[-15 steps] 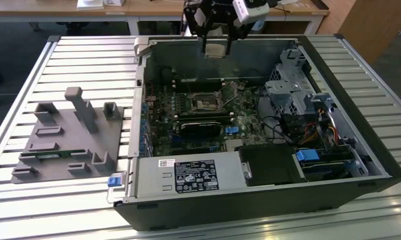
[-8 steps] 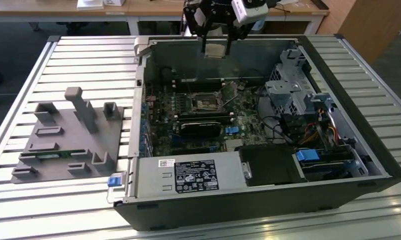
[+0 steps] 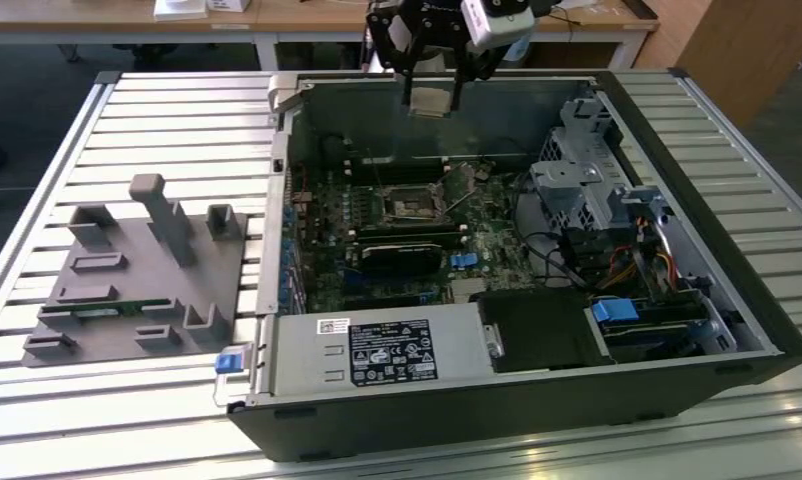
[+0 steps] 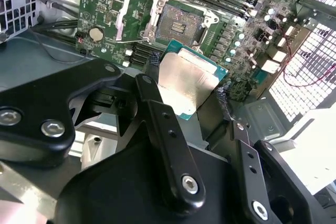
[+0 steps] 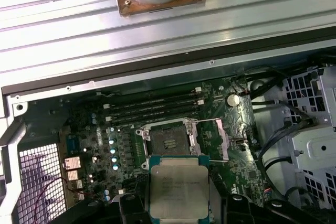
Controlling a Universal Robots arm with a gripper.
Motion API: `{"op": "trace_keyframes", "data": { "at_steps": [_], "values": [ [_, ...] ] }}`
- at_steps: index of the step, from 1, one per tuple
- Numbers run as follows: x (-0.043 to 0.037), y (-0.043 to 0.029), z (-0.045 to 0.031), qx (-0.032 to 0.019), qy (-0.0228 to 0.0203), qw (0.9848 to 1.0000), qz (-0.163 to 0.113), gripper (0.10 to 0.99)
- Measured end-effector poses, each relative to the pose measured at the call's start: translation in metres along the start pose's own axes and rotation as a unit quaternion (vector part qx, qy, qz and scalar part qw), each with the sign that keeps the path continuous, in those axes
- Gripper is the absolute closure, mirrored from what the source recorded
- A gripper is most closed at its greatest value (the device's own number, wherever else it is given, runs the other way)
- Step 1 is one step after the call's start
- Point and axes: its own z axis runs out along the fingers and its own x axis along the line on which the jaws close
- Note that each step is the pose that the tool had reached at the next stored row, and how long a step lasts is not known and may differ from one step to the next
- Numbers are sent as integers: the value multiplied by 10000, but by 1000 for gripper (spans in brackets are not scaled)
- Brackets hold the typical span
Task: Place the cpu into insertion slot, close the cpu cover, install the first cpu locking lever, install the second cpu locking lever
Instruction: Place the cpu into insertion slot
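Item 1: cpu (image 4: 191, 77), a flat square chip with a dull silver top and a green rim. We find it clamped between the two black fingers of the gripper (image 3: 431, 98), which grips it by opposite edges. In the exterior view the cpu (image 3: 428, 101) hangs in the upper middle of the frame, above the open computer case (image 3: 755, 300) and clear of the motherboard (image 3: 374, 240).

Item 2: insertion slot (image 5: 168, 141), bare, its contact field exposed in both wrist views.

Item 3: cpu cover (image 5: 212, 137), a shiny silver frame, lying flipped open just beside the slot. We cannot tell how the locking levers stand.

Item 4: coin cell battery (image 5: 233, 99), near the cover.

Item 5: memory slots (image 5: 152, 108), long parallel rows beside the insertion slot.

Item 6: power supply (image 3: 374, 352), a grey box with a label, in the lower middle of the exterior view.

Item 7: grey fixture block (image 3: 134, 280), on the slatted metal table (image 3: 174, 110), at the exterior view's left.
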Motion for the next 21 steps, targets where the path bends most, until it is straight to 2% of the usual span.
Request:
{"op": "trace_keyframes", "data": {
  "at_steps": [21],
  "values": [
    [0, 1, 0, -3, -29, 9995, 325, 549]
  ]
}}
